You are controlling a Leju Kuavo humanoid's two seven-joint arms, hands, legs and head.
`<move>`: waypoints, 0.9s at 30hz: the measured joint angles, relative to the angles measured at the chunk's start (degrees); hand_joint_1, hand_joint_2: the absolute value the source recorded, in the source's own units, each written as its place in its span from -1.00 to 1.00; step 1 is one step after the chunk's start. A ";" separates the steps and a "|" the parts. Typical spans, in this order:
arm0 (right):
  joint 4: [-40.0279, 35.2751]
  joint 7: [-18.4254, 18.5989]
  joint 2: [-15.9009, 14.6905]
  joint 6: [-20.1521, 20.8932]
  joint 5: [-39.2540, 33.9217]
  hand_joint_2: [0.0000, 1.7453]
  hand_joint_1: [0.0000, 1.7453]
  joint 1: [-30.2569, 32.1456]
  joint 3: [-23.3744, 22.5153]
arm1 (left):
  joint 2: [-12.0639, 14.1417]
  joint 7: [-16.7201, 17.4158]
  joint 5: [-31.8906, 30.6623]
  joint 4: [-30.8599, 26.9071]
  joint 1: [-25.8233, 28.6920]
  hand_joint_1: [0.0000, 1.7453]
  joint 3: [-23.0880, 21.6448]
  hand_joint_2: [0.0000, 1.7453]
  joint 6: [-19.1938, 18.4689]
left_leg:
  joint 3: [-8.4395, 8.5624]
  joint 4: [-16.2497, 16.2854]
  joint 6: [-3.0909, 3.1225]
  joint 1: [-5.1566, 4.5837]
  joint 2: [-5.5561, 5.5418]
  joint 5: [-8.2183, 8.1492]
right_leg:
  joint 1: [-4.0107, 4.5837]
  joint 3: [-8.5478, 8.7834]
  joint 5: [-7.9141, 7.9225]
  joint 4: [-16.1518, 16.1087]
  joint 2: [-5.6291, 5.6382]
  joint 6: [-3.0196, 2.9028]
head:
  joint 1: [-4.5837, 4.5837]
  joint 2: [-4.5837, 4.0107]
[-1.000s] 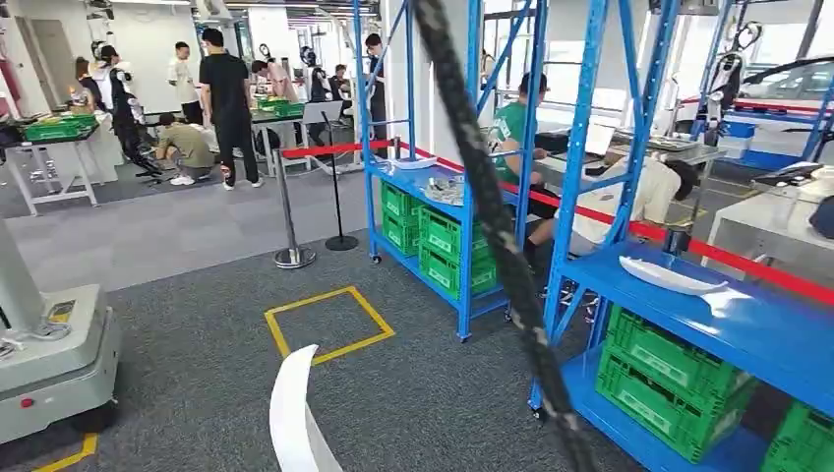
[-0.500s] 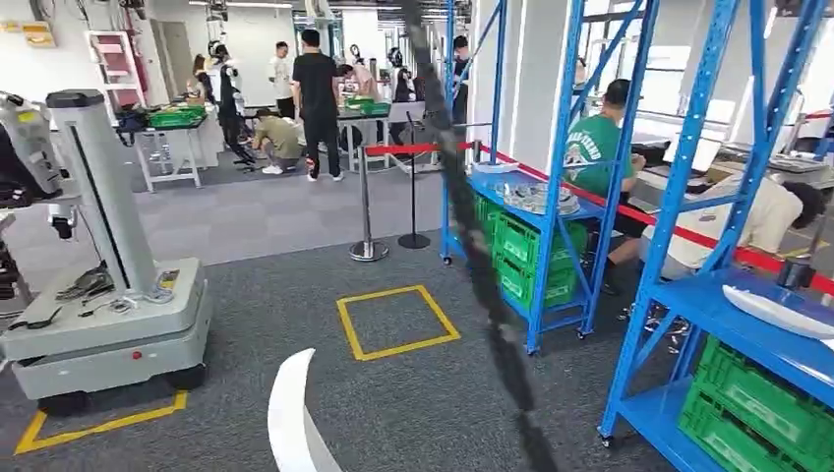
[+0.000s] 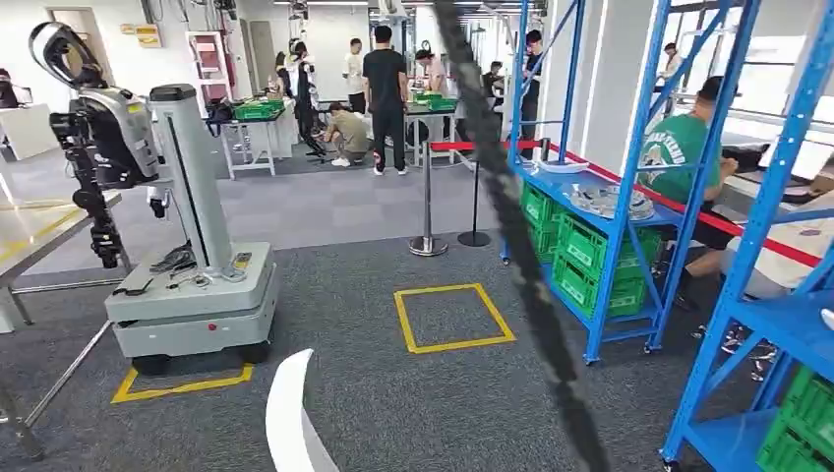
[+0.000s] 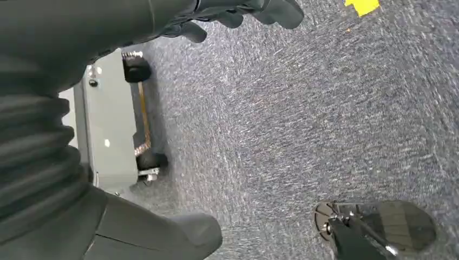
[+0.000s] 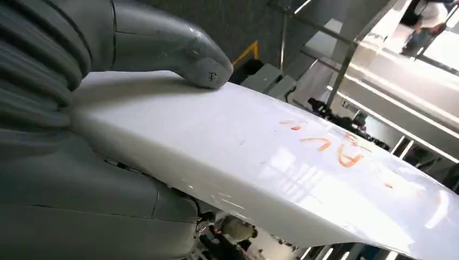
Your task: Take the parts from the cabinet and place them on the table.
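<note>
Right wrist view gives the closest look at the right hand (image 5: 108, 108): its thick grey thumb presses down on a long, glossy white part (image 5: 281, 173) with orange marks on its face, and the palm sits under the panel, so the hand grips that part. Beyond the part a pale worktop (image 5: 411, 81) with metal legs runs across at about 2 o'clock in that picture, though this camera is turned and its directions are not to be trusted.

Left wrist view shows the left hand (image 4: 238, 13) hanging over grey carpet with its dark fingers loosely curled and nothing in them; whether they are fully closed I cannot tell.

From the head view the same white part (image 3: 290, 418) rises as a curved sliver at 6 o'clock. Farther out, a grey wheeled robot base (image 3: 187, 295) stands at about 9 o'clock inside yellow floor tape, with the edge of a worktop (image 3: 39, 241) just past it toward the left border. Blue shelving (image 3: 610, 187) with green crates (image 3: 575, 251) runs from 1 to 4 o'clock, and people stand and sit in the background at 12 o'clock.

As a judgement, one part is out of the cabinet and in carry; setting it on the worktop is not yet done, and any other parts are left to fetch.

Only the head view places the shelving and worktop around the robot; only the right wrist view reveals the grip and the orange marks.
</note>
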 joint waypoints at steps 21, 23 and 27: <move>0.42 -0.09 -0.31 -0.37 -1.55 1.00 1.00 -1.18 0.96 | 0.07 -0.26 0.74 0.13 0.59 -1.00 0.22 1.00 -0.28 | -3.42 2.46 -0.37 0.15 -8.21 -0.19 | -0.90 -0.09 1.30 -1.20 7.33 -0.69 | -0.09 0.00; 0.42 -0.07 -0.39 -0.55 -1.57 1.00 1.00 -1.04 0.96 | 0.09 -0.55 0.79 0.11 0.17 -1.00 0.22 1.00 -0.35 | -7.47 11.17 -0.68 0.15 -5.45 -5.06 | -0.57 -0.12 1.23 -1.23 5.50 -1.01 | -0.13 0.00; 0.44 -0.04 -0.48 -0.61 -1.55 1.00 1.00 -0.85 0.98 | 0.20 -0.48 0.48 0.13 0.28 -1.00 0.24 1.00 -0.63 | -7.88 13.89 -0.94 0.19 -4.70 -4.39 | -0.45 -0.13 1.07 -1.17 2.38 -1.01 | -0.13 0.00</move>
